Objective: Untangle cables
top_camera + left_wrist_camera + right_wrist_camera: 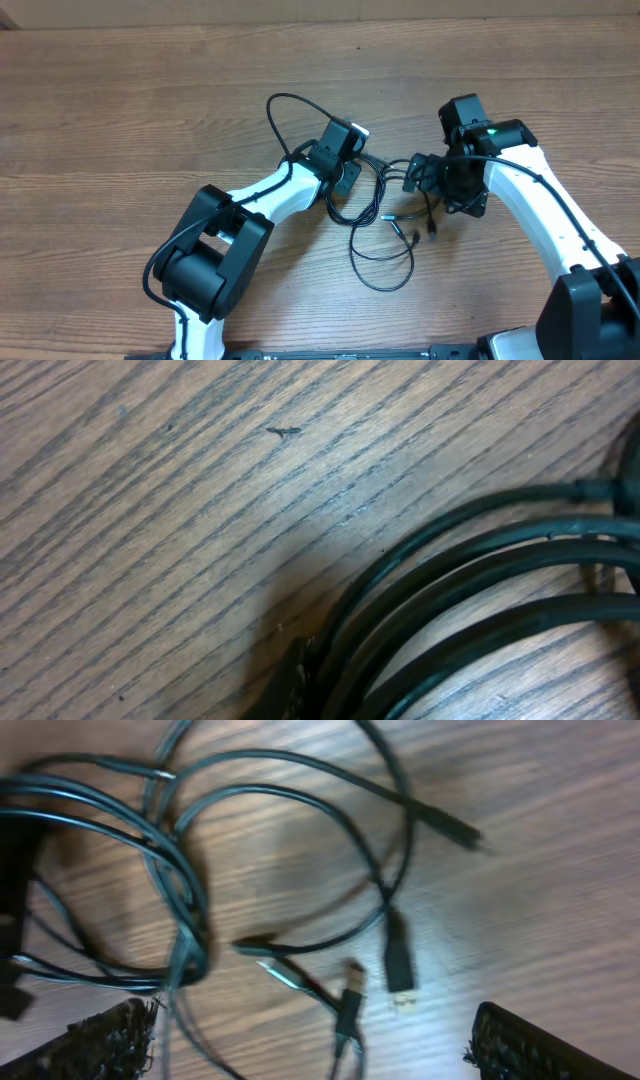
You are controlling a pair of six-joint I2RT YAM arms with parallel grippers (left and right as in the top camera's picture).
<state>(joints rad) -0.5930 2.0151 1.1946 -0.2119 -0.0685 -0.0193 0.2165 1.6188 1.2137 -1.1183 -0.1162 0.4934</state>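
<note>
Plainly the cables [190, 935] were far from sorted: thin black loops crossed and bunched in one knot in the middle of the table [120, 120], though a few plug ends [400, 965] lay free. Nearly all the separating was left to do, I judged. My right claw [315, 1040] hung over them, fingers wide apart, gripping nothing. My left claw [348, 178], low against the bundle, was shut.

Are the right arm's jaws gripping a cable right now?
No, the right jaws stand wide apart, and the cables and plugs lie loose on the table.
</note>
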